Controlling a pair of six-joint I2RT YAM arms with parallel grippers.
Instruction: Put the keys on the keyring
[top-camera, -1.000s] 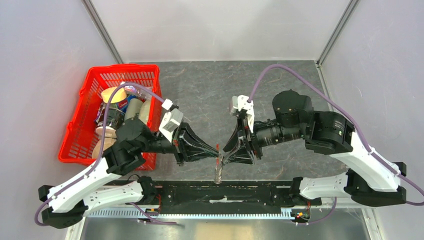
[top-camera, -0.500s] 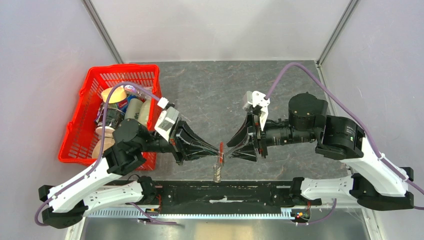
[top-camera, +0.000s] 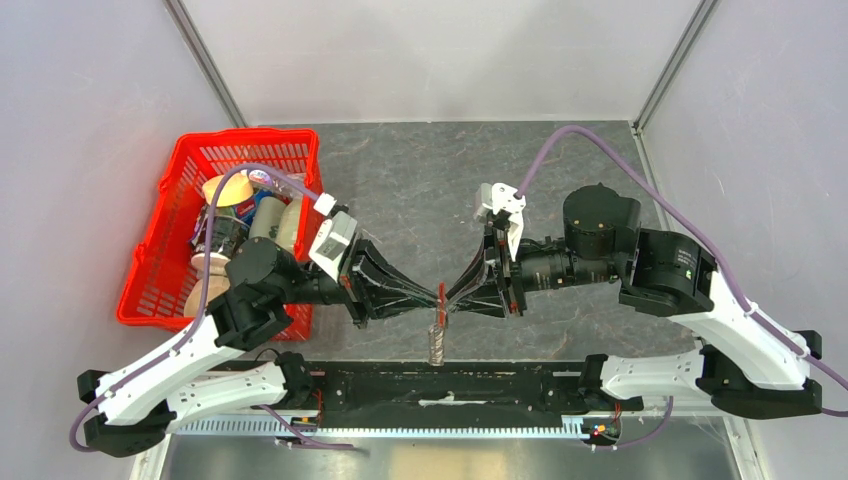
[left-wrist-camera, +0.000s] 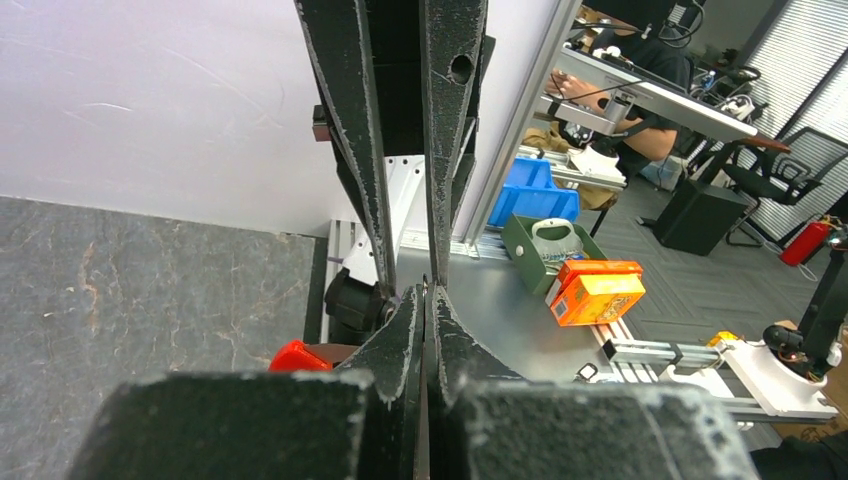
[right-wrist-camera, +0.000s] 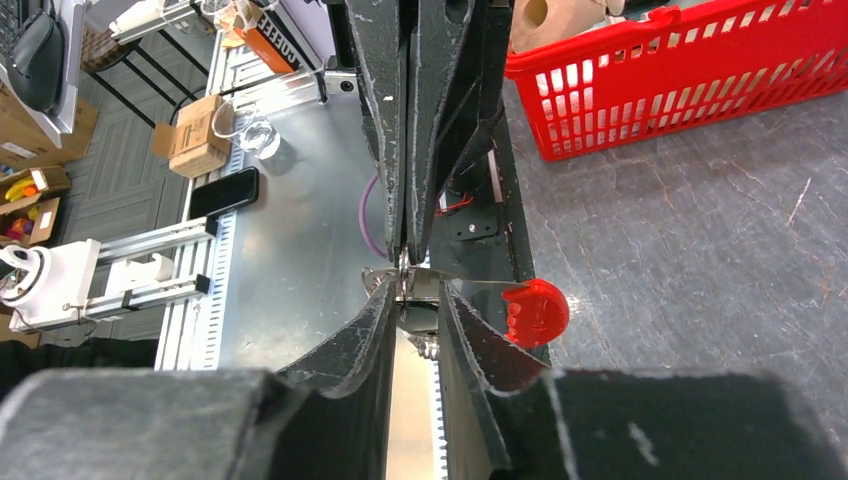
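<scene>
The keyring hangs between both grippers above the table's near edge; its red curved strip (top-camera: 441, 292) stands up and a grey jagged part (top-camera: 435, 346) dangles below. My left gripper (top-camera: 434, 306) is shut on the keyring's thin metal edge (left-wrist-camera: 428, 287), with the red strip (left-wrist-camera: 298, 355) to its left. My right gripper (top-camera: 449, 304) faces it tip to tip. Its fingers (right-wrist-camera: 372, 318) stand narrowly apart with the keyring's grey metal (right-wrist-camera: 421, 291) filling the gap, and the red strip (right-wrist-camera: 535, 312) is just to the right. I cannot make out the keys in any view.
A red basket (top-camera: 160, 250) with bottles and rolls stands at the left, also visible from the right wrist (right-wrist-camera: 690, 90). The black arm-mount rail (top-camera: 440, 385) runs just below the grippers. Grey walls close in the back and sides.
The right gripper drew back from the keyring, then came in again with its jaws narrowed onto the metal. The left gripper has stayed shut and nearly still.
</scene>
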